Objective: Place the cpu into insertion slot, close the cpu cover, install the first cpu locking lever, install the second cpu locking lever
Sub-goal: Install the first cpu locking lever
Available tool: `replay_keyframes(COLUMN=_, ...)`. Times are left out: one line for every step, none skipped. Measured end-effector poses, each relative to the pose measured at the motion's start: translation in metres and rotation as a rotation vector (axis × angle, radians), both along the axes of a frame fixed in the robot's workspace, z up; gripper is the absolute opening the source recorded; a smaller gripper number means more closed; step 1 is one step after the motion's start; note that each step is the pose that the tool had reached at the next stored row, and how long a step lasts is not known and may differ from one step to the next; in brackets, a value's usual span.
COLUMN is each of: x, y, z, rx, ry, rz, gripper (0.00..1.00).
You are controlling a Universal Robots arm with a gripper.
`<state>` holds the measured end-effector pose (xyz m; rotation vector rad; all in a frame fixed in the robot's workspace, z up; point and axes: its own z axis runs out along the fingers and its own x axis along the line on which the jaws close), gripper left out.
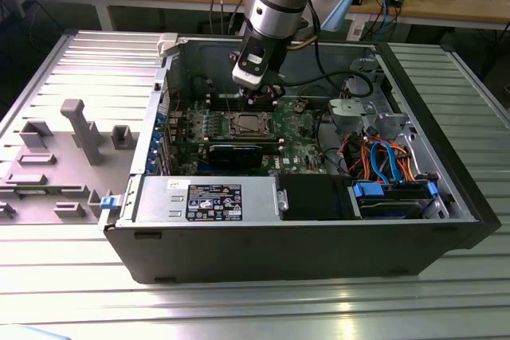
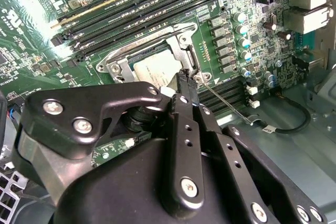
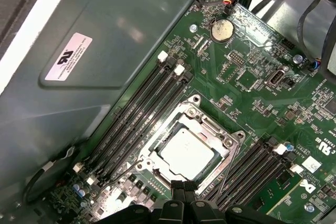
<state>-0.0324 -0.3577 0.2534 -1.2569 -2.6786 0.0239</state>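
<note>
Gripper is pinched together by the cover over the cpu; best to push the lever down slowly.

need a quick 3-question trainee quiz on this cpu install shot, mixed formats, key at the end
1. True or false: the cpu lies loose on the case floor.
2. The cpu cover is: A) standing upright, B) down flat around the cpu, C) lying outside the case.
3. Fill in: the claw is nearest the edge of the ___.
Key: 1 false; 2 B; 3 cpu cover.
</note>
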Motion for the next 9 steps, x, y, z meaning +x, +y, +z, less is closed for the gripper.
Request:
replay_keyframes(x=0.0, y=0.0, z=0.0, rx=0.0001, ry=0.0, rz=0.001, gripper=0.11)
replay_keyframes(x=0.0, y=0.0, z=0.0, rx=0.0002, ry=0.0, rz=0.001, gripper=0.11)
replay_keyframes(x=0.0, y=0.0, z=0.0, rx=0.0004, ry=0.0, rz=0.002, gripper=0.11)
replay_keyframes(x=0.0, y=0.0, z=0.0, rx=0.0006, ry=0.0, rz=0.003, gripper=0.11)
replay_keyframes(x=0.0, y=0.0, z=0.0, rx=0.0007, ry=-0.0001, rz=0.003, gripper=0.11)
replay_keyframes(x=0.0, y=0.0, z=0.0, rx=0.0009, ry=0.0, rz=0.004, gripper=0.11)
replay_keyframes(x=0.0, y=0.0, z=0.0, rx=0.001, ry=0.0, rz=0.004, gripper=0.11)
replay_keyframes(x=0.0, y=0.0, z=0.0, rx=0.0011, ry=0.0, rz=0.005, gripper=0.11)
replay_keyframes(x=0.0, y=0.0, z=0.0, rx=0.0012, ry=0.0, rz=0.006, gripper=0.11)
